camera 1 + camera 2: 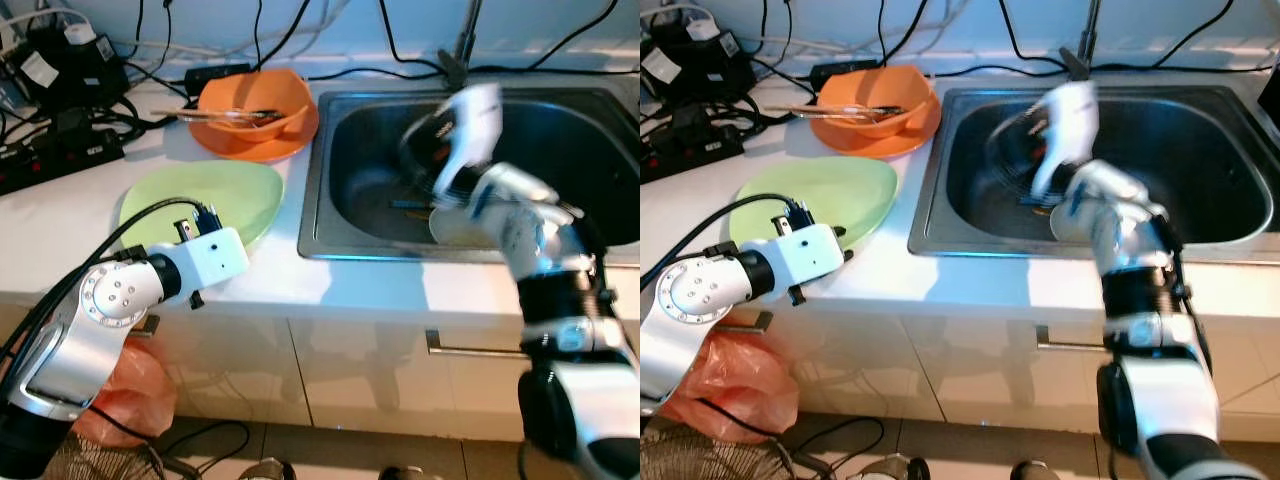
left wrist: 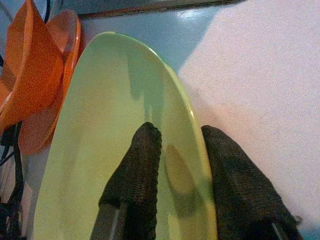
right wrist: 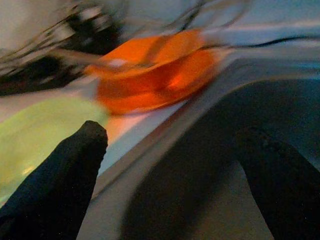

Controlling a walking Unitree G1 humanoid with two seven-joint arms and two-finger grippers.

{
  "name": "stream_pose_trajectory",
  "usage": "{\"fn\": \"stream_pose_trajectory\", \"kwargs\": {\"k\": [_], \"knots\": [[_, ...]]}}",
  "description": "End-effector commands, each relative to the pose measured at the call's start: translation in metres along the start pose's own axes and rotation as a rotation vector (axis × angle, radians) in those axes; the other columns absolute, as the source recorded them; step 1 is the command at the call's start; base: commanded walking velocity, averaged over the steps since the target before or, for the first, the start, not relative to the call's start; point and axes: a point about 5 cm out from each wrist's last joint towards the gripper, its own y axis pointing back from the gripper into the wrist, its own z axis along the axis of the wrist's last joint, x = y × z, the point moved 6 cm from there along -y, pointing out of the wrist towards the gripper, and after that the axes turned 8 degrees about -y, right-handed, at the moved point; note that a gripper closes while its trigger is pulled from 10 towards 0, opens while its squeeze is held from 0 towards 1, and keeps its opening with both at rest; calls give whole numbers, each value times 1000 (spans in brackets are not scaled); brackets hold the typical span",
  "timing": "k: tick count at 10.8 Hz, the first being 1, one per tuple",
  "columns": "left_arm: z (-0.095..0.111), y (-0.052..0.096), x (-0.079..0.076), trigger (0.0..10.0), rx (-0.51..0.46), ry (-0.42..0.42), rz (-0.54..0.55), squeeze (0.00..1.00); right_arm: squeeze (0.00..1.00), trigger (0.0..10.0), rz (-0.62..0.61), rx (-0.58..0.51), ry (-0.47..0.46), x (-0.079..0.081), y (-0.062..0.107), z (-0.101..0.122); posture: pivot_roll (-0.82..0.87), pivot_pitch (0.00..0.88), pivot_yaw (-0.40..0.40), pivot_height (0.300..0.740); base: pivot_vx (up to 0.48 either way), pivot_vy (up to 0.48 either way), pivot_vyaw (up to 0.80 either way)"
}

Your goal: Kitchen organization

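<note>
Green plate [image 1: 200, 200]: on counter, left of sink [image 1: 322, 170].
Left gripper [image 2: 180, 172]: fingers apart, straddling plate rim, likely for pickup.
Right gripper [image 3: 175, 165]: fingers apart, empty, blurred, over sink.
Orange bowl [image 1: 255, 105]: behind plate.

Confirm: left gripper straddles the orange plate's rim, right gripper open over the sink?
Wrong plate. The left gripper straddles the rim of the green plate, one finger over it and one outside on the counter, as the left wrist view shows. The right gripper is open over the sink.
</note>
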Motion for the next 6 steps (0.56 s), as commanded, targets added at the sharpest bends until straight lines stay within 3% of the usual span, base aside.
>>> {"fn": "stream_pose_trajectory", "kwargs": {"k": [1,4,6], "knots": [[-22,-3,-19,0,91,30,-67,0,0,10000,55,28,1,8,3,-2,99,108,74,740,0,0,0],[-21,-5,-21,0,82,23,-68,0,0,10000,239,186,29,28,24,-27,97,108,73,740,0,0,0],[-20,-5,-22,0,75,10,-69,0,0,10000,302,252,54,31,35,-36,95,112,76,740,0,0,0]]}}
